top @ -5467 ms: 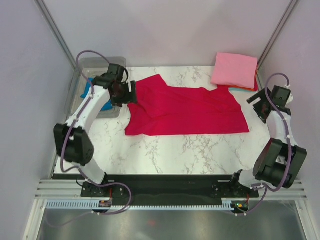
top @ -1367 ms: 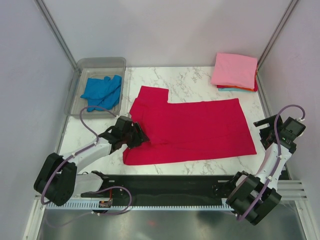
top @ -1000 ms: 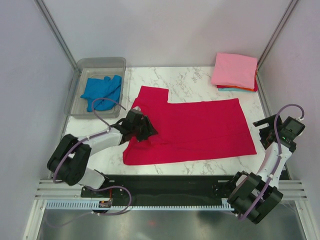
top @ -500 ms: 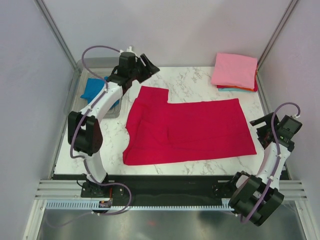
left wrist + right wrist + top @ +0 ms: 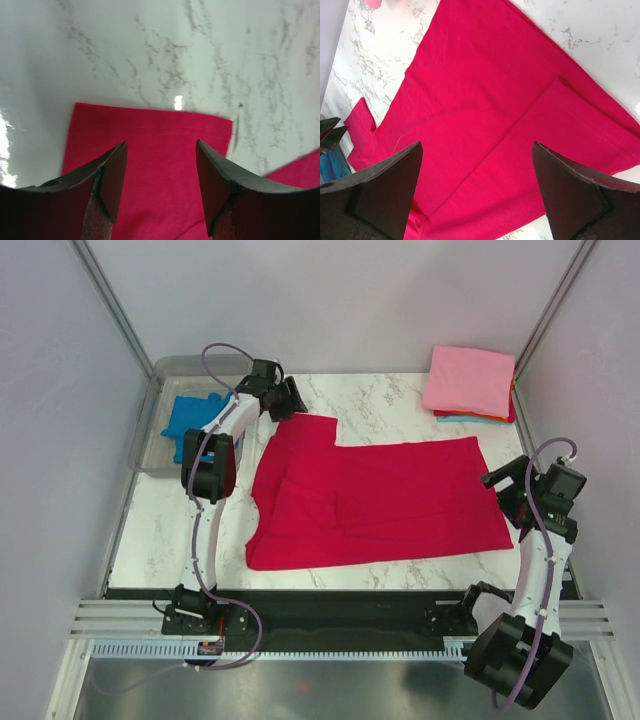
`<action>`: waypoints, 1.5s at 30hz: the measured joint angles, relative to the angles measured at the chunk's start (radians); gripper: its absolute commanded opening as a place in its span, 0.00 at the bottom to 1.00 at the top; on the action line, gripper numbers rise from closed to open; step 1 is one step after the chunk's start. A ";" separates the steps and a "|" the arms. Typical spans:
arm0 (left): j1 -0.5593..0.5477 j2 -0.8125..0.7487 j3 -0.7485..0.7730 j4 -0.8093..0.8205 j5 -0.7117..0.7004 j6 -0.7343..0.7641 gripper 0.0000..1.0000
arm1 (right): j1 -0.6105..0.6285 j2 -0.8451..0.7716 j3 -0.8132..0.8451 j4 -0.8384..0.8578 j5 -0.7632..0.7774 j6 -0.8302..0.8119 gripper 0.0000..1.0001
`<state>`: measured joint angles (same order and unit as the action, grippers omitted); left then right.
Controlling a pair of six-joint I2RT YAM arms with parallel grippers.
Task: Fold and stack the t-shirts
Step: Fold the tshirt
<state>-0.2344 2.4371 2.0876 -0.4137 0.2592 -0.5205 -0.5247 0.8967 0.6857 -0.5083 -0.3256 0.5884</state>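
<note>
Left jaws: spread wide, nothing between them.
Left gripper (image 5: 160,150): poised over the far-left sleeve (image 5: 150,130), its hem edge just beyond the fingertips; contact with the cloth cannot be told.
Right jaws: also spread wide and empty.
Right gripper (image 5: 476,150): raised at the right edge of the table (image 5: 380,395), looking down across the shirt's right end, apart from the cloth.
Crimson t-shirt (image 5: 380,495): flat in the middle of the table, one sleeve sticking out far left, the near-left part seemingly folded onto the body already.
Pink t-shirt (image 5: 468,378): folded at the far right corner, on top of thin orange and teal edges (image 5: 478,418).
Blue t-shirt (image 5: 190,420): crumpled in the clear tub (image 5: 148,430), far left.
Step in hand: probably sleeve-folding on the crimson shirt, stacking not yet begun for it.
Next move: likely a descent onto the sleeve hem, a pinch, then a carry toward the near right onto the body, keeping the cloth flat.
</note>
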 measured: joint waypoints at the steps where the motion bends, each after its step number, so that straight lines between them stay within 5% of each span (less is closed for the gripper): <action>1: 0.005 0.019 0.014 -0.014 -0.009 0.011 0.66 | 0.006 -0.002 0.000 0.000 0.000 -0.003 0.98; 23: 0.018 0.138 0.198 -0.086 -0.179 0.127 0.65 | 0.021 0.000 -0.004 0.030 -0.008 -0.017 0.98; 37: 0.053 0.188 0.247 -0.101 -0.077 0.093 0.04 | 0.029 0.085 0.003 0.075 0.033 0.003 0.98; 45: 0.103 0.209 0.252 -0.076 0.041 0.027 0.02 | 0.088 0.455 0.177 0.203 0.064 0.020 0.92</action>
<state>-0.1318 2.6457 2.3398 -0.4900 0.3004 -0.4931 -0.4366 1.3521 0.8623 -0.3058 -0.2619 0.6086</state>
